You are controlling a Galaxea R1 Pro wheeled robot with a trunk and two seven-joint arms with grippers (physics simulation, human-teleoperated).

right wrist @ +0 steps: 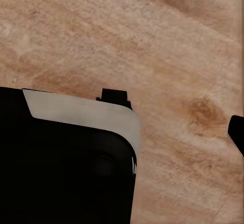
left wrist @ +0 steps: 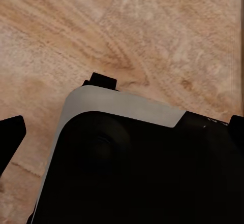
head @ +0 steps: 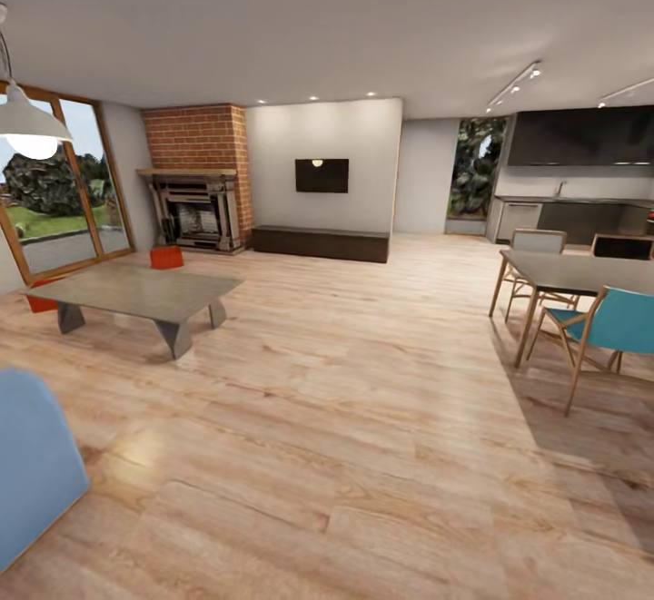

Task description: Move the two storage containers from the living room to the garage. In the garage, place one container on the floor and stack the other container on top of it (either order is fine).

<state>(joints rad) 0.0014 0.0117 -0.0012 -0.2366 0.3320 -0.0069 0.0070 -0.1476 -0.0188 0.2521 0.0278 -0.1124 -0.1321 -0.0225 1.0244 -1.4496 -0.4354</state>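
Bins in sight across the living room

Bins first: one orange-red bin [head: 166, 257] sits on the plank floor [head: 363, 418] just past the far edge of the low grey bench [head: 136, 293], in front of the dark fireplace [head: 195, 210] with its brick chimney. The second orange-red bin [head: 41, 300] peeks out at the bench's left end, low on the floor, partly hidden by the top. Both are well away from the camera, beside the wood-framed glass doors [head: 54, 182].

A blue sofa corner [head: 32, 464] pokes in at lower left. Over on the right, a dining table [head: 581, 273] with a teal chair [head: 609, 328], and a dark kitchen behind. A black screen [head: 322, 175] hangs on the white wall above a long low cabinet [head: 320, 243].

Down at the wrists: the left camera looks over a black, grey-edged robot body [left wrist: 127, 168] onto light planks, with dark finger tips at the picture's edges. Right wrist, same story. Whether either set of fingers is parted or closed, I cannot tell; nothing sits between them.
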